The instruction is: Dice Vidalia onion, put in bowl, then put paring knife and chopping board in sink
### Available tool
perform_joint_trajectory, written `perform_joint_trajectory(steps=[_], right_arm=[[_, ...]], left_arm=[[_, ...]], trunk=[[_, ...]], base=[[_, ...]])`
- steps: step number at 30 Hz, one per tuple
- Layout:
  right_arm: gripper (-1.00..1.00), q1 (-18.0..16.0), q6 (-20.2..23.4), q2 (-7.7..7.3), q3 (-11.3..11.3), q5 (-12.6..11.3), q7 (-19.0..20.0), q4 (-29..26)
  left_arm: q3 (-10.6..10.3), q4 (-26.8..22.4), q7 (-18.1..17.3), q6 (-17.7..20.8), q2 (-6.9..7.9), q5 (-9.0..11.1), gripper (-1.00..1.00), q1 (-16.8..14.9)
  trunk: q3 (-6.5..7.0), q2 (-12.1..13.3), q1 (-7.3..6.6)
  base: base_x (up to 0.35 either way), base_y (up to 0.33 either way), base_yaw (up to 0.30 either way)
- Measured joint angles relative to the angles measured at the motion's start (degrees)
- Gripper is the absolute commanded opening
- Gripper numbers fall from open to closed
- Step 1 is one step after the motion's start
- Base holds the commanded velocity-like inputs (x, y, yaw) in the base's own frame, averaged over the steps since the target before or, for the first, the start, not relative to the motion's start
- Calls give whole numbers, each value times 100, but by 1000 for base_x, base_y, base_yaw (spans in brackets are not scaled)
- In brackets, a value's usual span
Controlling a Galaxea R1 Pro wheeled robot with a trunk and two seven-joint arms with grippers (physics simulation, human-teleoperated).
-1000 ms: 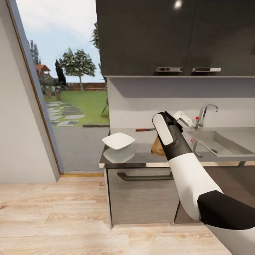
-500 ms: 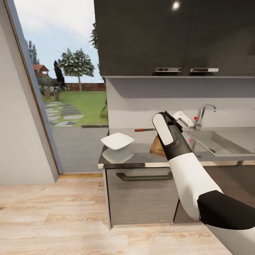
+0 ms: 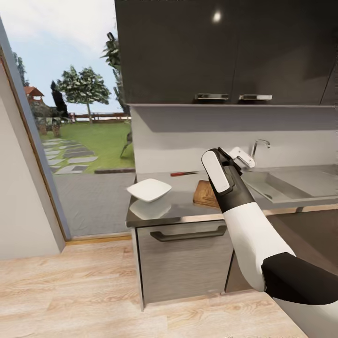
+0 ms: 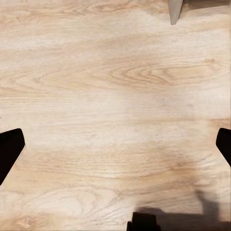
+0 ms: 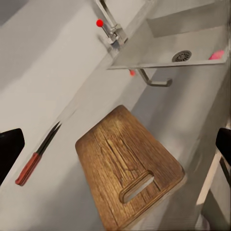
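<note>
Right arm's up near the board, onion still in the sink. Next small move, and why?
Probably swing the right hand toward the sink. The Vidalia onion lies pink beside the drain, while the chopping board and paring knife wait untouched on the countertop. The fingers look spread.

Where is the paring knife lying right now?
The paring knife lies flat on the countertop near the back wall, behind the chopping board and the bowl. It touches neither, as the right wrist view confirms.
</note>
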Motion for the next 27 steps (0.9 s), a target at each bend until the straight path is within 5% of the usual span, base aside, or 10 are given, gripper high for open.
perform_joint_trajectory(steps=[27], right_arm=[[100, 17, 1, 0, -7, 36, 0, 12]], left_arm=[[0, 9, -36, 17, -7, -6, 100, -3]], trunk=[[177, 0, 0]], base=[[0, 298, -203]])
